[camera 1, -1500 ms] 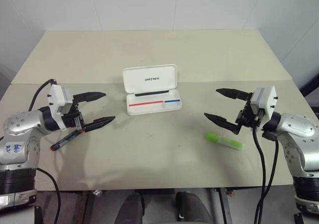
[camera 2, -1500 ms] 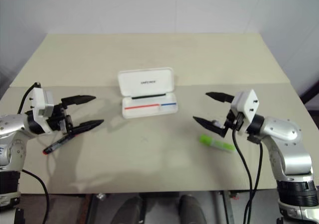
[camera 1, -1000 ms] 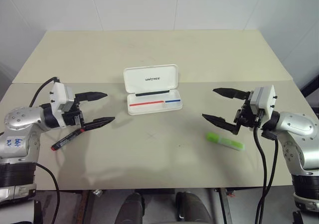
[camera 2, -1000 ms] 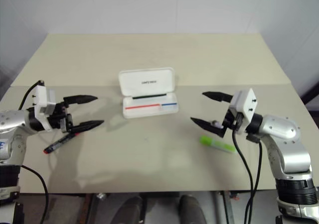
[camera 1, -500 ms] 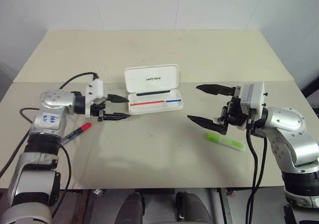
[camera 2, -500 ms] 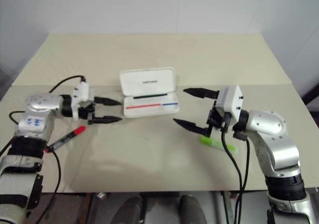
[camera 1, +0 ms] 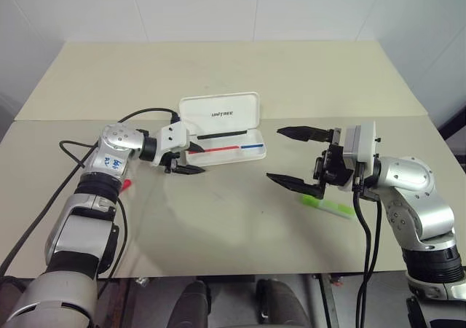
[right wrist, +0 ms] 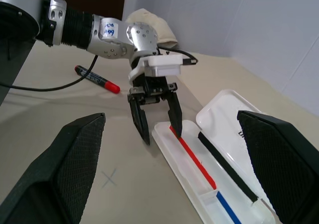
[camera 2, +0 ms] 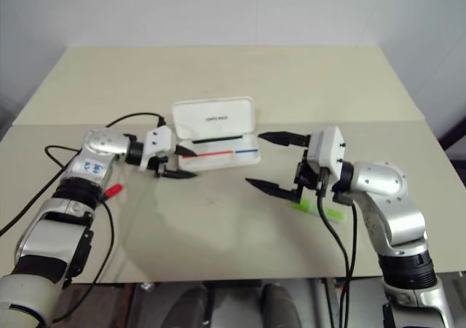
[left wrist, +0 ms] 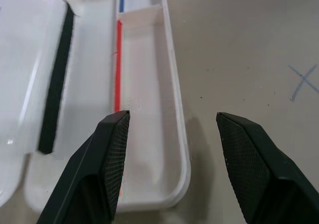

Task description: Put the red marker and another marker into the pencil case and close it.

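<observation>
Left end effector (camera 1: 191, 159) has swung right from the red marker (camera 2: 111, 191) to the left end of the open pencil case (camera 1: 224, 130), fingers spread, empty. Marker left behind on the surface (camera 1: 240, 219). Right end effector (camera 1: 297, 157), spread wide, hovers near the green marker (camera 1: 331, 208). Nothing cased yet.

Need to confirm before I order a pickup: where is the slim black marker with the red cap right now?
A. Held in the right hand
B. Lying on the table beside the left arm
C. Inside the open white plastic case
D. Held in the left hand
B. The slim black marker with the red cap lies on the table, while the left hand is open and empty at the end of the open white plastic case.
</observation>
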### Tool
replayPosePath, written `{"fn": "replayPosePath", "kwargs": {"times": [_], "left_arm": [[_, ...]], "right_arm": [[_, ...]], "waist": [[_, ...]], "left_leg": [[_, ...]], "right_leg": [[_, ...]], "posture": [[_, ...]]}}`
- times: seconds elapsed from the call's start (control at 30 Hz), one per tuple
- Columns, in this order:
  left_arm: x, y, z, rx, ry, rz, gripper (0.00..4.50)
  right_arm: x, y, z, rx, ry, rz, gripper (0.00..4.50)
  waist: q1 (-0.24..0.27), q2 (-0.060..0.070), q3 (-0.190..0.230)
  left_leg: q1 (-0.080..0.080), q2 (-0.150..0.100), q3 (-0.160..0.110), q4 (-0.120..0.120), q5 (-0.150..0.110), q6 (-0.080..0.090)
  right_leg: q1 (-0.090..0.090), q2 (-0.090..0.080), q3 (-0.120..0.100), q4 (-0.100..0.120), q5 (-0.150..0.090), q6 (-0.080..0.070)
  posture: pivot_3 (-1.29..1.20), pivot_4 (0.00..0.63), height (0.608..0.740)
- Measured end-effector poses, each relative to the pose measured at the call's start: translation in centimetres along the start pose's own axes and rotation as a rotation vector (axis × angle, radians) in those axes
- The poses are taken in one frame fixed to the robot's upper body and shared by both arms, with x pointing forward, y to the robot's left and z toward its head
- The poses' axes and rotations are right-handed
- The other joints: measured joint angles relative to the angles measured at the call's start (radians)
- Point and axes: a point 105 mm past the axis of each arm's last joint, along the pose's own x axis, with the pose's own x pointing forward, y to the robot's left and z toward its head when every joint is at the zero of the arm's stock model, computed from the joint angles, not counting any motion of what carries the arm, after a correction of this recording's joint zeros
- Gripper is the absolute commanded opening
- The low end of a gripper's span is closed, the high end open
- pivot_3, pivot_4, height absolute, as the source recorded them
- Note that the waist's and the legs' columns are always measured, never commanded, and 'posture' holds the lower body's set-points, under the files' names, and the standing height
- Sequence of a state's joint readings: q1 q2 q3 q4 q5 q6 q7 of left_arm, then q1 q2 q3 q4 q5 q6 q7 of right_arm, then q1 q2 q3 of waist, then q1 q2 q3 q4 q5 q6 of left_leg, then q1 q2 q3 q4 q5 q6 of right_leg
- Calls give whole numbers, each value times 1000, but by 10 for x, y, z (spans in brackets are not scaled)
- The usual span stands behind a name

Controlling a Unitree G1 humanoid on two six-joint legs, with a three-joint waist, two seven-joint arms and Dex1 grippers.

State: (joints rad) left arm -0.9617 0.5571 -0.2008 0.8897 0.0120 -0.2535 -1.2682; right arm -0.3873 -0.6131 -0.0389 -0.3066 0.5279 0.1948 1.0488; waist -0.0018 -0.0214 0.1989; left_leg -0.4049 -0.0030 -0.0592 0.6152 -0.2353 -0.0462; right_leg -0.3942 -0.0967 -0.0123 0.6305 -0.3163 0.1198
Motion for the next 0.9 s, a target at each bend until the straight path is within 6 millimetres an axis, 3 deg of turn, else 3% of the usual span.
{"fn": "replayPosePath", "kwargs": {"times": [0.33, 0.43, 0.67, 0.9], "left_arm": [[4, 5, -12, -34, 102, 2, 2894], [6, 8, -11, -44, 126, 0, 2317], [10, 11, -8, -44, 148, -8, 147], [12, 11, -7, -43, 147, -11, 14]], "right_arm": [[1, -1, 3, -12, -5, -29, 4500], [1, -1, 5, -18, -6, -27, 4500], [1, -4, 10, -42, -6, -26, 4500], [2, -6, 15, -65, -9, -17, 4500]], "waist": [[1, 0, 0], [1, 0, 0], [1, 0, 0], [1, 0, 0]], "left_leg": [[0, 0, 0, 4, 0, 0], [1, 0, 0, 7, 0, 0], [1, 0, 0, 9, 0, 1], [1, 0, 0, 13, 0, 1]], "right_leg": [[0, 0, 0, 4, 0, 0], [0, 0, 1, 7, 0, 0], [1, 0, 1, 9, 1, 0], [2, 0, 2, 10, 3, 0]], "posture": [[0, 150, 740], [0, 150, 740], [0, 150, 740], [0, 150, 740]]}}
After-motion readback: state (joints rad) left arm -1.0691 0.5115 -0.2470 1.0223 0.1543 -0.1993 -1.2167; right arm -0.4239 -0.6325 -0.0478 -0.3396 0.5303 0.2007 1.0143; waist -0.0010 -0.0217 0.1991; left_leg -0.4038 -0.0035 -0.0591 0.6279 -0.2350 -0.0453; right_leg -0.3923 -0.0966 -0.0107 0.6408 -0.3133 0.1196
